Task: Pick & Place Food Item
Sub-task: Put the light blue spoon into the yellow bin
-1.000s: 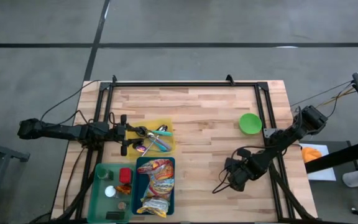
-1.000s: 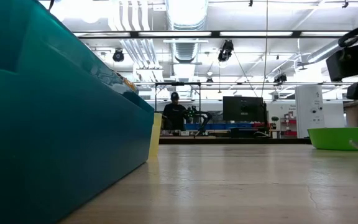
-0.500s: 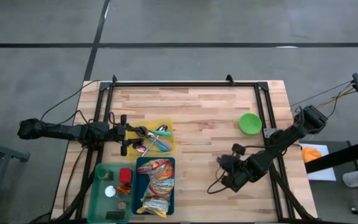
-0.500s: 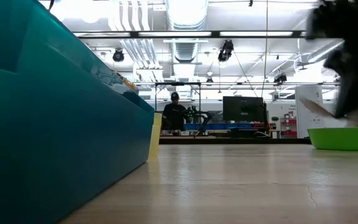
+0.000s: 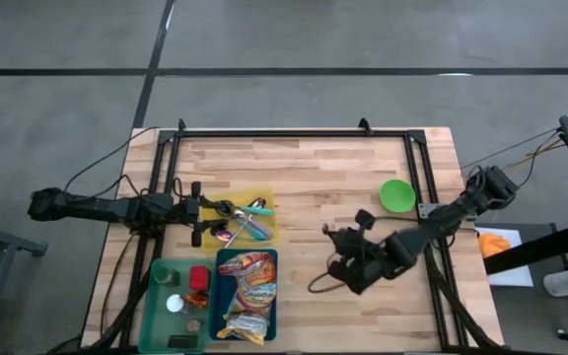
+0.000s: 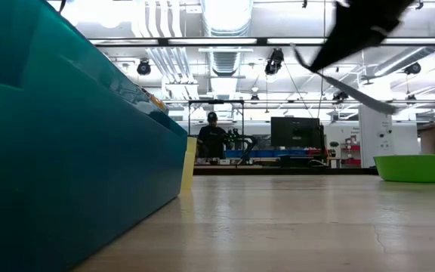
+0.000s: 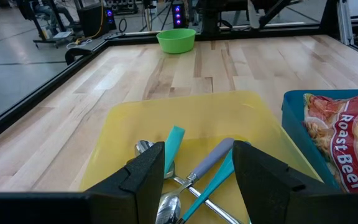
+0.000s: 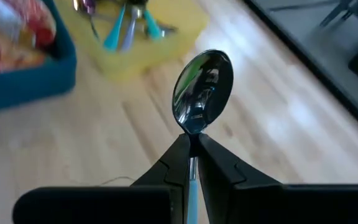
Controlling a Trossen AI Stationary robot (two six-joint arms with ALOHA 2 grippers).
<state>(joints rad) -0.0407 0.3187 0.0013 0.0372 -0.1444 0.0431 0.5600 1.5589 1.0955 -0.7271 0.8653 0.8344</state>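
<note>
My right gripper (image 5: 341, 268) hangs over the table's middle right, shut on a spoon with a shiny metal bowl (image 8: 202, 88) and a light blue handle. In the low view the spoon (image 6: 357, 92) shows high above the table top. My left gripper (image 7: 197, 180) stands open, low over the near end of the yellow tray (image 5: 267, 200), where several spoons and blue-handled utensils (image 7: 194, 177) lie. Noodle packets (image 5: 248, 294) lie in the teal bin (image 5: 217, 296) beside it. My right gripper pinches the spoon's handle just behind the bowl (image 8: 191, 144) between its two fingertips. The fingers lie along the handle, and the bowl sticks out beyond them. The spoon is lifted clear of the table, and the gripper slants downward toward the trays.
A green bowl (image 5: 396, 194) stands at the table's right edge. A green bin (image 5: 174, 304) with small items sits left of the teal bin. A black frame (image 5: 294, 134) rims the table. Bare wood lies between the trays and the bowl.
My right gripper has risen and gone toward the table's left, nearer the trays, carrying the spoon. It has tipped from pointing steeply down to a shallower slant. The spoon has gone up with it, well clear of the table.
</note>
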